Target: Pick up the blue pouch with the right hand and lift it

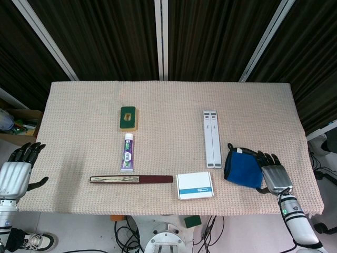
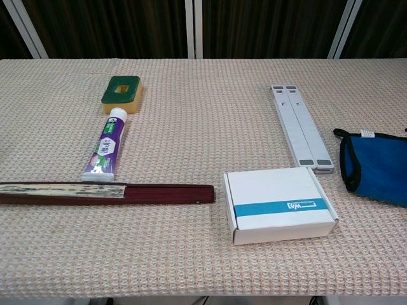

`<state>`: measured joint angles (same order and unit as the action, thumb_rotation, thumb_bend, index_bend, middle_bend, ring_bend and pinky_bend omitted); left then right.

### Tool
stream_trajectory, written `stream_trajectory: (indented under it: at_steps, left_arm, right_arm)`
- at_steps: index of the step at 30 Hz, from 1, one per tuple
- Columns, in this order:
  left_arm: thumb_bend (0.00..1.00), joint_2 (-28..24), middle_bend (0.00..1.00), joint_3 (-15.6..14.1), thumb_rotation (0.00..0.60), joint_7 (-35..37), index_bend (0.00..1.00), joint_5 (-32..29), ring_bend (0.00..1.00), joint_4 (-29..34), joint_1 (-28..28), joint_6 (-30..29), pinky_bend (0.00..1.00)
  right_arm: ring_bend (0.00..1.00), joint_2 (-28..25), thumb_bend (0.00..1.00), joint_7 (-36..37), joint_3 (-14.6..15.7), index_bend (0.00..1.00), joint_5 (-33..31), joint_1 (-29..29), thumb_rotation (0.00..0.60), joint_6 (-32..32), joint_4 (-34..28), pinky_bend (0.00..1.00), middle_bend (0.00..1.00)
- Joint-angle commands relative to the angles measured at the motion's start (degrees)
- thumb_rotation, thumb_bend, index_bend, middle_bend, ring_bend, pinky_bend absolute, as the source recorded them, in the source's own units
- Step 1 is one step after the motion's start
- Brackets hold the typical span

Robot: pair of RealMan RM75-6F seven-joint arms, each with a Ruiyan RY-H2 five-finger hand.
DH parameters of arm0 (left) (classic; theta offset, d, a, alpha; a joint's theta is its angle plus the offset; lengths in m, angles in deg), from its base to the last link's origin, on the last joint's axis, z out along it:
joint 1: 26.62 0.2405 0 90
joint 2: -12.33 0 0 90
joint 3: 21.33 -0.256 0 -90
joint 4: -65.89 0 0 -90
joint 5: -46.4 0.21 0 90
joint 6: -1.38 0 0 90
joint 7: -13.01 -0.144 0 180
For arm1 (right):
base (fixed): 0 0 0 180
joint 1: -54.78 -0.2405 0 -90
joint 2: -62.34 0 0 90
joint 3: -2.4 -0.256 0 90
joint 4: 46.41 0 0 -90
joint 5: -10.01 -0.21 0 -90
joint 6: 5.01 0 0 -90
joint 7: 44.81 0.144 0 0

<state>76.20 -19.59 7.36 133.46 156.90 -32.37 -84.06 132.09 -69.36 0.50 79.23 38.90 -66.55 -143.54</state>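
The blue pouch (image 1: 243, 167) with black trim lies flat near the table's front right corner; the chest view shows it at the right edge (image 2: 375, 166). My right hand (image 1: 273, 173) rests on the table right beside the pouch's right side, its fingers stretched out and apart, touching the pouch's edge without closing on it. The thumb lies by the pouch's near right corner. My left hand (image 1: 16, 171) hangs off the table's left side, fingers spread, holding nothing. Neither hand shows in the chest view.
A white box (image 1: 195, 185) lies left of the pouch. A grey folded stand (image 1: 212, 138) lies behind it. Further left are a dark red folded fan (image 1: 131, 179), a toothpaste tube (image 1: 127, 152) and a green sponge (image 1: 128, 117). The table's front edge (image 1: 295, 211) is close.
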Motion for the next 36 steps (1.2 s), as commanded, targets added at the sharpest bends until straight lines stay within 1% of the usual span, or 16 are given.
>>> stream_trajectory:
  at_steps: [1,10,13,18,25,27,28,29,30,32,33,34,36]
  left_arm:
    - [0.07,0.0,0.14,0.1,0.600,-0.1,0.14,0.0,0.09,0.0,-0.1,0.0,0.20]
    - [0.07,0.0,0.14,0.3,0.600,-0.8,0.14,0.1,0.09,0.2,-0.6,0.5,0.20]
    - [0.07,0.0,0.14,0.4,0.600,-0.9,0.14,-0.1,0.09,0.3,-0.7,0.7,0.20]
    - [0.07,-0.2,0.14,0.4,0.600,-1.0,0.16,-0.1,0.09,0.4,-0.9,1.0,0.20]
    - [0.07,-0.5,0.14,0.3,0.600,-0.9,0.16,-0.4,0.09,0.4,-0.8,1.0,0.20]
    - [0.07,-0.5,0.14,0.3,0.600,-0.9,0.16,-0.3,0.09,0.4,-0.7,0.9,0.20]
    - [0.07,-0.5,0.14,0.3,0.600,-0.9,0.16,-0.3,0.09,0.4,-0.7,0.8,0.20]
    - [0.07,-0.5,0.14,0.3,0.600,-0.9,0.16,-0.2,0.09,0.4,-0.6,0.7,0.20]
    - [0.07,-0.5,0.14,0.2,0.600,-0.9,0.16,-0.2,0.09,0.4,-0.6,0.7,0.20]
    - [0.07,-0.5,0.14,0.2,0.600,-0.8,0.16,-0.2,0.09,0.4,-0.6,0.8,0.20]
    - [0.07,-0.5,0.14,0.2,0.600,-0.8,0.16,-0.3,0.09,0.4,-0.6,0.8,0.20]
    - [0.07,-0.5,0.14,0.2,0.600,-0.8,0.16,-0.3,0.09,0.4,-0.6,0.9,0.20]
    - [0.07,-0.5,0.14,0.1,0.600,-0.8,0.16,-0.4,0.09,0.4,-0.6,1.0,0.20]
  right_arm:
    - [0.00,0.0,0.00,-0.1,0.2,0.00,-0.4,-0.3,0.600,0.2,0.1,0.00,0.00]
    - [0.00,0.4,0.00,1.0,-0.8,0.00,-1.9,-1.1,0.600,-0.3,1.6,0.00,0.00]
    - [0.00,0.6,0.00,1.3,-1.3,0.00,-3.4,-2.1,0.600,1.4,2.1,0.00,0.00]
    - [0.00,1.3,0.00,2.5,-2.1,0.00,-7.4,-5.0,0.600,7.0,3.3,0.00,0.00]
    - [0.00,1.9,0.00,6.2,-1.6,0.00,-6.6,-7.3,0.600,11.2,4.7,0.00,0.00]
    - [0.00,2.1,0.00,6.3,-1.4,0.00,-5.4,-7.5,0.600,10.9,5.1,0.00,0.00]
    - [0.00,2.3,0.00,6.2,-1.1,0.00,-4.5,-7.4,0.600,10.2,5.4,0.02,0.00]
    - [0.01,2.6,0.00,6.0,-0.8,0.00,-3.6,-7.2,0.600,9.3,5.5,0.06,0.00]
    - [0.04,2.8,0.00,5.9,-0.6,0.00,-3.0,-7.1,0.600,8.7,5.6,0.14,0.02]
    - [0.15,3.3,0.00,5.6,-0.1,0.00,-1.7,-6.7,0.600,7.1,5.9,0.30,0.12]
    - [0.22,3.5,0.00,5.5,0.0,0.02,-1.3,-6.5,0.600,6.5,6.0,0.40,0.20]
    - [0.26,3.8,0.00,5.3,0.1,0.05,-0.7,-6.3,0.600,5.7,6.1,0.44,0.24]
    - [0.37,4.5,0.04,4.7,0.2,0.21,0.3,-5.6,0.600,3.3,6.4,0.58,0.38]
